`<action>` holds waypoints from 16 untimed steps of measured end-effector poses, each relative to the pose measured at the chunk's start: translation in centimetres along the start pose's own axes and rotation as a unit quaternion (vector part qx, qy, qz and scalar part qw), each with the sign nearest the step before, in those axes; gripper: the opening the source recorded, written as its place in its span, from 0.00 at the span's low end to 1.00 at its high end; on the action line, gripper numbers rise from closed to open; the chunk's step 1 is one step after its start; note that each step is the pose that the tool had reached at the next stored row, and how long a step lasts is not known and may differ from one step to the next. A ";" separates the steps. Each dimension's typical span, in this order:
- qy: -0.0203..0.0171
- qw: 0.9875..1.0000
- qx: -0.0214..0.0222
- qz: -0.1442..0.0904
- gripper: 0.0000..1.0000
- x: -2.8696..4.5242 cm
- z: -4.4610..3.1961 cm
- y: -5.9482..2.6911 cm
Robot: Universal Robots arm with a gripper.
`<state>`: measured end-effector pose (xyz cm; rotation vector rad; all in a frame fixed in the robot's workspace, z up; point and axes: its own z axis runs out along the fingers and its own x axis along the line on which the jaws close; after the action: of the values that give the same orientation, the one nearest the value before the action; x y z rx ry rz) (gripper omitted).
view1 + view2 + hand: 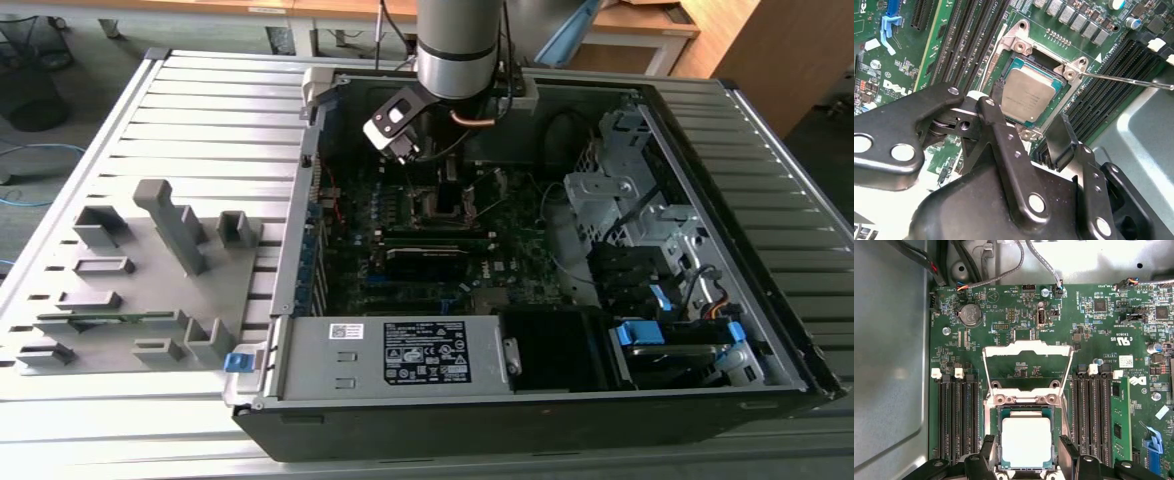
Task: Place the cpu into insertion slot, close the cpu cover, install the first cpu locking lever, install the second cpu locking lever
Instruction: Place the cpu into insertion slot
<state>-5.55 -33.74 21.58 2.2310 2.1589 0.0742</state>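
The jaws stand apart, one on each side of the cpu (1026, 440), which lies flat in the insertion slot (1025, 411) directly between them; the cpu cover (1028, 346) lies open beyond their tips.

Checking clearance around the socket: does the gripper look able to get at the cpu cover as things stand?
Probably yes. In the first wrist view the cpu cover stands open just beyond the cpu, nothing lying over it, and the open gripper straddles the cpu close beside it.

cpu (1026, 441) in insertion slot (1026, 411), memory slots (959, 415) on both sides
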 end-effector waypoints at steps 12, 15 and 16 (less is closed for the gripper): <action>0.000 1.000 0.000 0.000 0.18 0.00 -0.01 0.00; 0.000 1.000 0.000 0.000 0.11 0.00 -0.01 0.00; 0.000 1.000 0.000 0.000 0.11 0.00 -0.01 0.00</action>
<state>-5.55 -33.74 21.60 2.2310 2.1590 0.0742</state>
